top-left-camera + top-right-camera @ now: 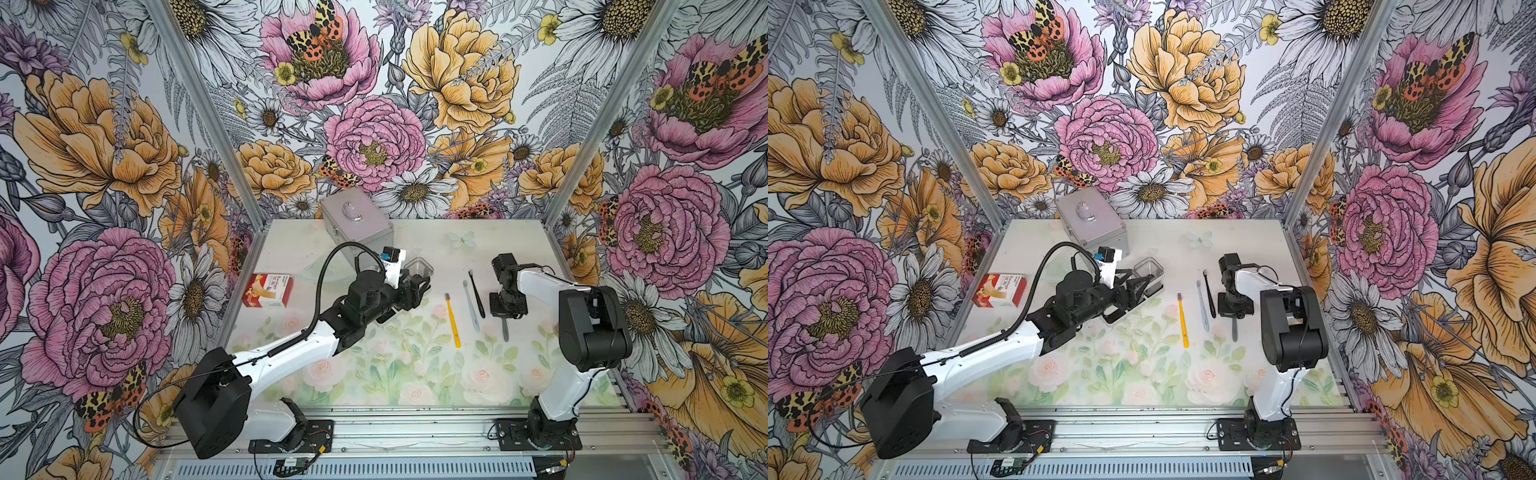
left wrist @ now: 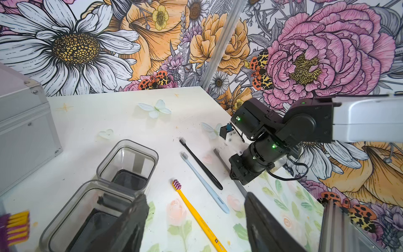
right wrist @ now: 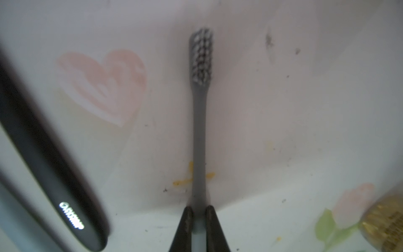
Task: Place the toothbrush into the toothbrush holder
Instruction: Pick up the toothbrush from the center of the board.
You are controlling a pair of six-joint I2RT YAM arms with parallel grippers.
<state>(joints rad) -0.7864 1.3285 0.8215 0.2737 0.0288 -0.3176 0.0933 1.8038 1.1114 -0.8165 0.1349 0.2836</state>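
A grey toothbrush [image 3: 199, 131] lies on the table with its bristles pointing toward the back wall. My right gripper [image 3: 198, 209] is shut on its handle, and the handle end [image 1: 505, 330] sticks out toward the front. The toothbrush holder [image 2: 128, 161] shows two clear square cups with dark bottoms. In both top views only one cup [image 1: 419, 266] shows past my left arm. My left gripper [image 2: 195, 196] is open beside the cups, with table and toothbrushes showing between its fingers.
Yellow [image 1: 453, 320], light blue [image 1: 471, 307] and black [image 1: 477, 293] toothbrushes lie side by side between the two grippers. A silver metal case [image 1: 357, 224] stands at the back. A red and white box [image 1: 268, 289] lies at the left. Yellow and purple bristles [image 2: 14, 227] show beside the cups.
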